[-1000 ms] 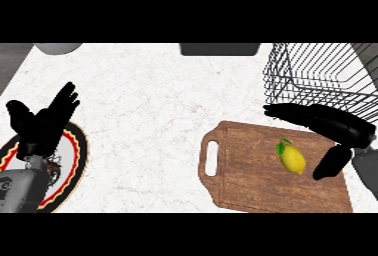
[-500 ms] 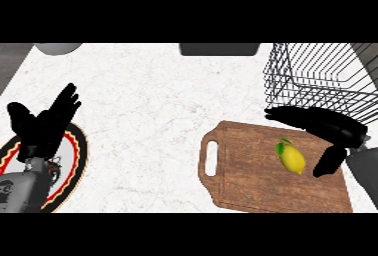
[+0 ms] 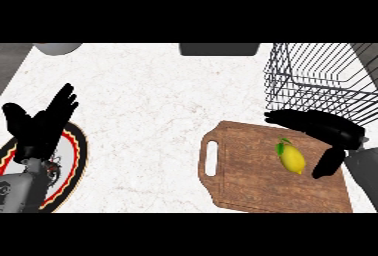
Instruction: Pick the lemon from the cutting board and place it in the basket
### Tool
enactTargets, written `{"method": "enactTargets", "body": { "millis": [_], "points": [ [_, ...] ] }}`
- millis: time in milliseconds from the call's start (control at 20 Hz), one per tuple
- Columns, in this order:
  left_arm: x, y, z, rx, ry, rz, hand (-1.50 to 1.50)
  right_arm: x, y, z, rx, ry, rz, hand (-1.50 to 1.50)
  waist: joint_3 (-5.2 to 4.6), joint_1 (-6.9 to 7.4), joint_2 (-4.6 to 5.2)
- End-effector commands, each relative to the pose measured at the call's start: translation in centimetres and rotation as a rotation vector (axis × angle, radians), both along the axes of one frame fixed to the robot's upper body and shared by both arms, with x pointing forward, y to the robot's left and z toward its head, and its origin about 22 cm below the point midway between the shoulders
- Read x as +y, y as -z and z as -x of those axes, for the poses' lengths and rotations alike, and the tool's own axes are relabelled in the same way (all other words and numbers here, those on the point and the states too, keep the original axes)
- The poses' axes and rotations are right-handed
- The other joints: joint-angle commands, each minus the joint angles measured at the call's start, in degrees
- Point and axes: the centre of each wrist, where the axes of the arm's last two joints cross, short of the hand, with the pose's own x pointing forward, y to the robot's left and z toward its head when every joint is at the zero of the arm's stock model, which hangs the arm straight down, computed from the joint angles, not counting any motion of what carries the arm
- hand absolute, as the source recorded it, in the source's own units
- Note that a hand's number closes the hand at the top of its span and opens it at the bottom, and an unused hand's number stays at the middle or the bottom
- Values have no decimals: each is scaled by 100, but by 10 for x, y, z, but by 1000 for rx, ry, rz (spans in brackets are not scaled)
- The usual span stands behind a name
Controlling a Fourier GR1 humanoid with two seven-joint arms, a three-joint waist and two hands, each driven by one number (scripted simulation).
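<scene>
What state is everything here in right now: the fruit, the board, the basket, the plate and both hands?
lemon: lying on the board, not held.
cutting board: flat on the counter, handle slot to the left.
basket: upright; nothing visible inside.
plate: partly covered by the left forearm.
right hand: open, beside the lemon.
left hand: open, resting, fingers up.

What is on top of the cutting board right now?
The lemon lies on the cutting board, toward its right side. The open right hand hangs over the board's far right corner, hiding that part of the surface.
</scene>
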Motion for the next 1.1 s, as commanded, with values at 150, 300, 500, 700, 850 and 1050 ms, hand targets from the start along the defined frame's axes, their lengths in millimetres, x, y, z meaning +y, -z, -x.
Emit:
{"method": "enactTargets", "body": {
  "millis": [150, 300, 500, 700, 850, 1050],
  "points": [
    [-5, 9, 11, 8, 7, -2, 0, -2, 13, 6, 35, -79, 16, -150, 0, 7, 0],
    [-11, -7, -11, -8, -8, 1, 0, -5, 18, 3, 13, -46, 21, -150, 0, -8, 2],
    [-3, 13, -1, 1, -9, 19, 0, 4, 32, 7, -1, -54, 72, -150, -1, -3, 4],
    [-8, -15, 5, -10, 2, -10, 0, 2, 34, 5, -30, -59, 76, -150, 1, 6, -5],
    [-1, 5, -6, -3, 0, -2, 0, 40, 46, 6, -91, -154, 170, 150, 0, 21, 9],
    [5, 16, 3, -4, -16, 1, 0, 32, 45, 11, -87, -123, 157, 150, -1, -14, -3]
  ]
}}
